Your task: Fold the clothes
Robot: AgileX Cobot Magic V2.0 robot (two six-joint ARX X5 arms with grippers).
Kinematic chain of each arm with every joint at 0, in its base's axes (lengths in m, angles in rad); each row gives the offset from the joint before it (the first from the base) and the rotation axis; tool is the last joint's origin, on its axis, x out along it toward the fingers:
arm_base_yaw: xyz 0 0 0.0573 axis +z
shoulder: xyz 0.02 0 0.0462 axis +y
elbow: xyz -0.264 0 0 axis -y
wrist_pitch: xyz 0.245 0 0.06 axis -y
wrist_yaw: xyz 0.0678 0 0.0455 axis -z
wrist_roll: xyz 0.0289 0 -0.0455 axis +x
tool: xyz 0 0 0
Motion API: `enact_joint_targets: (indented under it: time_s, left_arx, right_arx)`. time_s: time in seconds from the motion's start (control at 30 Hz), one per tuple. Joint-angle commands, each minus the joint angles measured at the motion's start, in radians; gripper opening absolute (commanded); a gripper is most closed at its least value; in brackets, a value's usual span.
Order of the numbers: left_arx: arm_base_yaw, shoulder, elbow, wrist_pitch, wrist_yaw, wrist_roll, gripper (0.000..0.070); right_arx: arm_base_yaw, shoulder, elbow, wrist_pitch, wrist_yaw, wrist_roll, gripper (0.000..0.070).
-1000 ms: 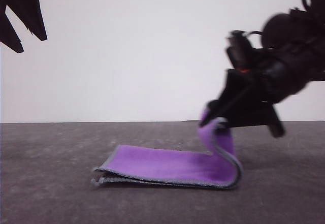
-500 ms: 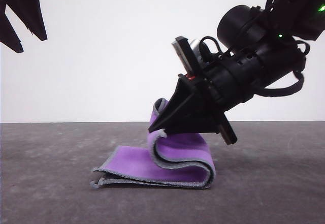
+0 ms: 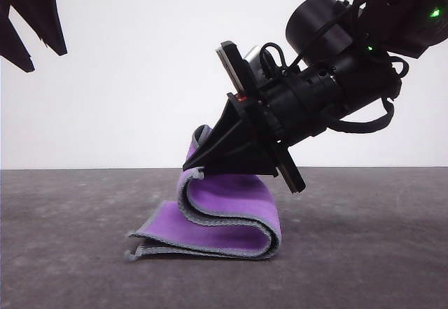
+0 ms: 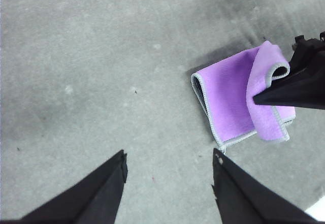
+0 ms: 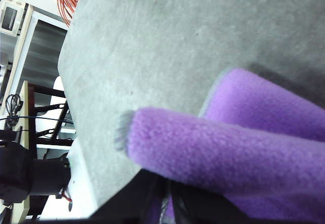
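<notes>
The clothes (image 3: pixel 224 221) are one small purple cloth with light grey edging, lying doubled on the grey table. My right gripper (image 3: pixel 199 163) is shut on its lifted right edge and holds that edge curled over the lower layers. From the left wrist the cloth (image 4: pixel 231 94) shows with the right gripper's dark fingers (image 4: pixel 294 89) pinching the raised flap. The right wrist view has the purple flap (image 5: pixel 218 153) close up, clamped between the fingers at the frame's lower edge. My left gripper (image 4: pixel 167 183) hangs open and high above the table, away from the cloth; its fingers (image 3: pixel 28 15) show at the upper left.
The grey table (image 3: pixel 84 281) spreads flat around the cloth. A white wall stands behind it. Past the table edge, the right wrist view shows a stand and cables (image 5: pixel 30 132).
My right gripper has carried the held cloth edge leftward over the lower layers, so the fold at the right has rolled left too. The left gripper has stayed put.
</notes>
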Motion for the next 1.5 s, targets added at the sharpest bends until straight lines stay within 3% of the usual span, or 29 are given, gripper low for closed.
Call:
enact_joint_targets:
  time_s: [0.0,0.1,0.13,0.27,0.67,0.9,1.07,1.2,1.27,1.33,1.47]
  left_arx:
    - [-0.003,0.005,0.011,0.006,-0.001,-0.003,0.0319]
    - [-0.003,0.005,0.011,0.006,-0.001,-0.003,0.0319]
    - [-0.003,0.005,0.011,0.006,-0.001,-0.003,0.0319]
    - [-0.003,0.005,0.011,0.006,-0.001,-0.003,0.0319]
    - [-0.003,0.005,0.011,0.006,-0.001,-0.003,0.0319]
    - [-0.003,0.005,0.011,0.006,-0.001,0.002,0.0319]
    - [-0.003,0.005,0.011,0.007,-0.001,0.009,0.0319]
    - [-0.002,0.005,0.011,0.012,-0.001,0.036,0.0319]
    - [-0.002,0.005,0.011,0.023,-0.001,0.039,0.0319]
    - [-0.002,0.005,0.011,0.044,-0.001,0.039,0.0319]
    - [-0.002,0.005,0.011,0.086,-0.001,0.039,0.0319]
  right_arx:
    - [0.010,0.025,0.011,0.010,-0.003,0.011,0.0007]
    - [0.011,0.025,0.011,0.010,-0.009,0.010,0.0039]
    - [0.011,0.025,0.011,0.011,-0.013,0.010,0.0096]
    - [0.012,0.025,0.011,0.010,-0.043,0.011,0.0430]
    - [0.012,0.025,0.011,0.011,-0.049,0.011,0.0435]
    - [-0.039,0.016,0.053,0.004,-0.218,0.003,0.0435]
    - [-0.107,-0.013,0.108,-0.035,-0.236,-0.012,0.0434]
    - [-0.174,-0.050,0.150,-0.162,-0.224,-0.109,0.0434]
    - [-0.219,-0.076,0.173,-0.275,-0.178,-0.204,0.0433]
    - [-0.261,-0.106,0.195,-0.413,-0.070,-0.316,0.0432]
    - [-0.319,-0.176,0.223,-0.664,0.256,-0.524,0.0432]
